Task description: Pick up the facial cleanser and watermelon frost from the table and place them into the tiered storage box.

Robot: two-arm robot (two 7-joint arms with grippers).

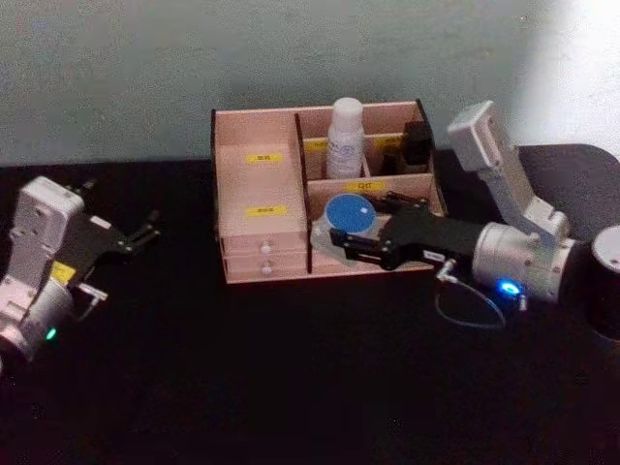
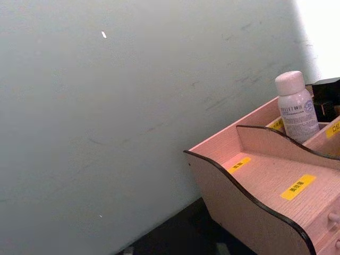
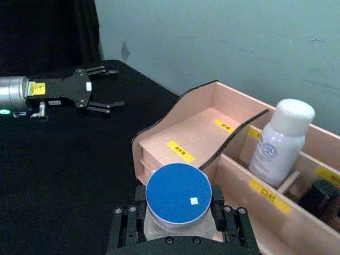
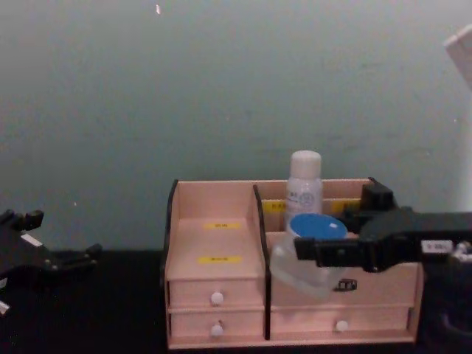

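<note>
The tiered storage box (image 1: 254,208) stands at the back middle of the black table. Upright in its rear compartment is the facial cleanser (image 1: 346,136), a white bottle, which also appears in the other views (image 2: 295,109) (image 3: 280,142) (image 4: 304,186). My right gripper (image 1: 337,238) reaches in from the right and is shut on the watermelon frost (image 1: 351,214), a blue-lidded clear jar (image 3: 178,194) (image 4: 312,240) held tilted at the box's front right compartment. My left gripper (image 1: 145,232) rests open at the left, away from the box (image 3: 98,91).
A small black item (image 1: 417,143) sits in the box's rear right compartment beside the bottle. The dark cylinder (image 1: 608,276) at the right edge is part of my right arm. A thin cable loop (image 1: 470,310) hangs under my right wrist. A pale wall rises behind the box.
</note>
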